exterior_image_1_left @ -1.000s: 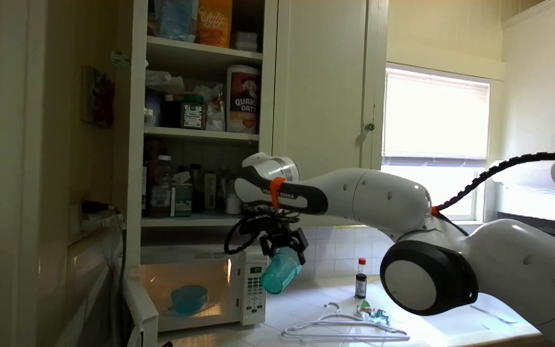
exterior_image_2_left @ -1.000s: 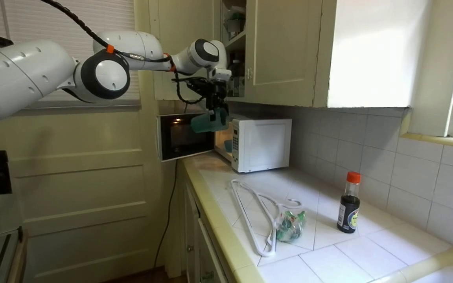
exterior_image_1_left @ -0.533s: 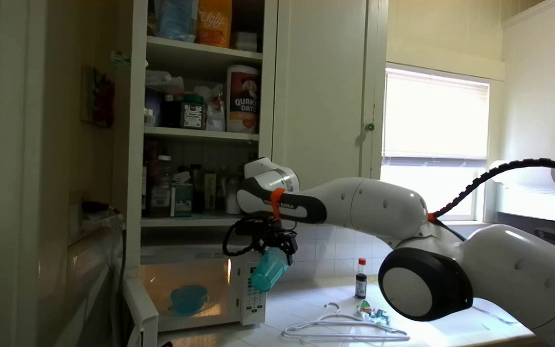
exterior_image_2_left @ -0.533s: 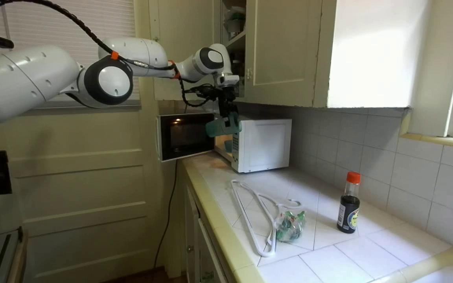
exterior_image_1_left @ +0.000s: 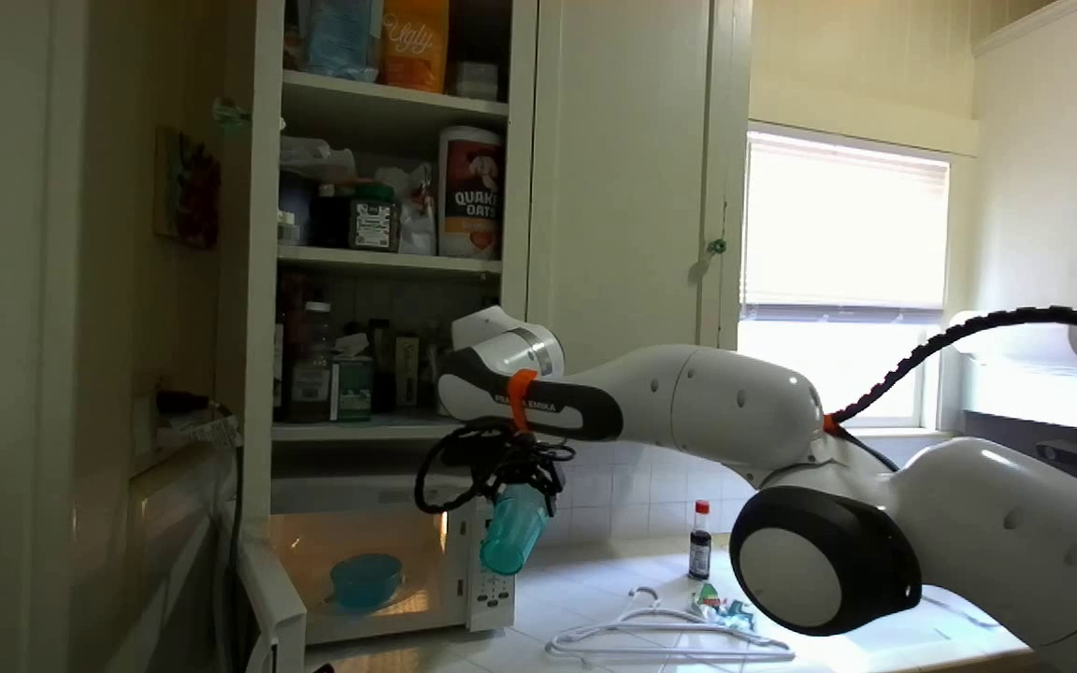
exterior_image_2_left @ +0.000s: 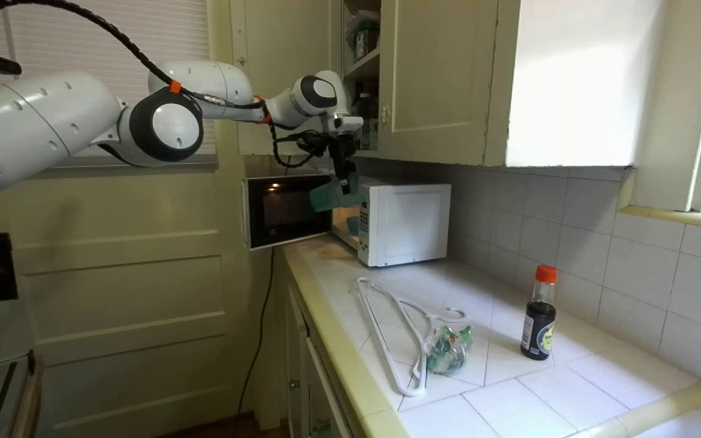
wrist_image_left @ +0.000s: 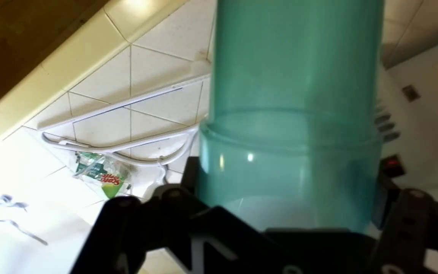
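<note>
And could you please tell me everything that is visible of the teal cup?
The teal cup is translucent and looks like smooth plastic; the wrist view shows a ridge running around it. It is tilted in mid-air, free end lower, off the counter, near the open microwave, gripped on two opposite sides by the tool. I cannot tell which end is its mouth.

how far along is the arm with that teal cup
Looks done: the cup is gripped and clear of the counter. In hand: the fingers hold it tilted near the open microwave, where a bowl sits. Remaining: it is not yet set down or released, so placing it probably comes next; where, the pictures don't settle.
</note>
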`<state>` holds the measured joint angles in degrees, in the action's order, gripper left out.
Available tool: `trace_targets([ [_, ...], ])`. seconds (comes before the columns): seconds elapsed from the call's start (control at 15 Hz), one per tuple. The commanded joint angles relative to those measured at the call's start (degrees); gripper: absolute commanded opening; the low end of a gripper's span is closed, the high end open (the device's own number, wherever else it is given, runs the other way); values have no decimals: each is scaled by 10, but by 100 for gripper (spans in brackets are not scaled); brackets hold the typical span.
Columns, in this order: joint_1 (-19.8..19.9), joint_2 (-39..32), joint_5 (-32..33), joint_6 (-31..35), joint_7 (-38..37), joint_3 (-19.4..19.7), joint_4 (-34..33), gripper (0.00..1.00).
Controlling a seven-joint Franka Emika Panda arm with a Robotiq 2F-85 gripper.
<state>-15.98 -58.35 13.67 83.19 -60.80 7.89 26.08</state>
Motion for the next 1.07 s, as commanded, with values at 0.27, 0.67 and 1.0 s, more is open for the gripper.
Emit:
trace_targets([
  [0.27,-82,-31,18,-1,163,-5,-20,71],
  [0.67,-78,-43,23,43,348,-5,-13,100],
  [1.0,-66,-50,22,57,431,0,-11,100],
])
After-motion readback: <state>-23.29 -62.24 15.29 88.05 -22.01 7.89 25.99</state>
